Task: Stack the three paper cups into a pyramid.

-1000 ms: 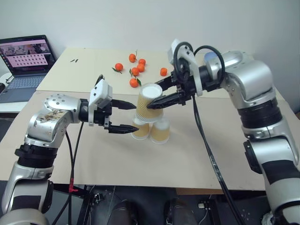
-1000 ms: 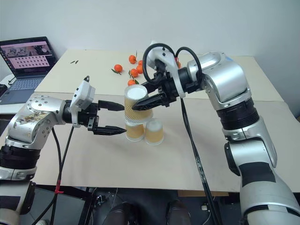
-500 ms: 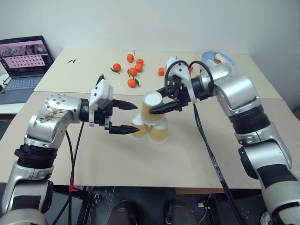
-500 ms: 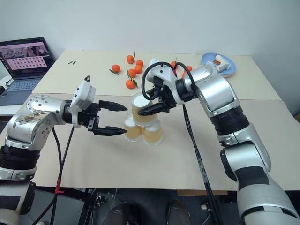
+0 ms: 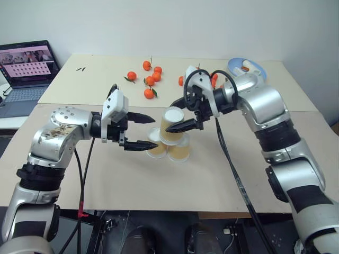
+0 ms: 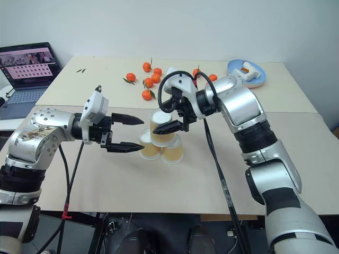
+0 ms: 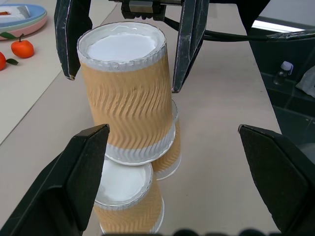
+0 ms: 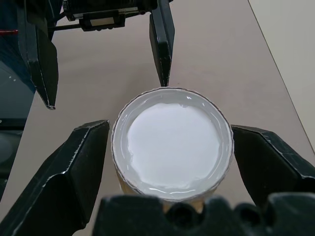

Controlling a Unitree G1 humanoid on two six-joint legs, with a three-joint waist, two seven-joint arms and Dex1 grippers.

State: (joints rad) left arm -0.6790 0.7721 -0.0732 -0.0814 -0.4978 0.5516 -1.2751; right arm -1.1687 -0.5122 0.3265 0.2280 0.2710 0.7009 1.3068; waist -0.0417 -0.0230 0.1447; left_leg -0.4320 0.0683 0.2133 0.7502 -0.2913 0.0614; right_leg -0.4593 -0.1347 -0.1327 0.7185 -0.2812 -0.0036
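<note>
Two paper cups [image 5: 156, 145] [image 5: 180, 150] stand upside down side by side on the tan table [image 5: 175, 185]. The third cup [image 5: 170, 125] rests upside down on top of them, leaning slightly in the left wrist view, so the three form the pyramid [image 7: 130, 147]. My right gripper [image 5: 176, 114] is open, with one finger [image 7: 189, 44] on each side of the top cup [image 8: 172, 142] and a small gap to it. My left gripper [image 5: 145, 131] is open just left of the stack, touching nothing.
Several tangerines [image 5: 150, 80] lie scattered behind the stack. A blue plate [image 5: 246, 67] sits at the far right. An open laptop [image 5: 26, 69] stands at the far left. A seam [image 5: 79, 103] runs between the near and far tabletops.
My right gripper has lowered the top cup onto the two base cups and opened off it. My left gripper has stayed put.
</note>
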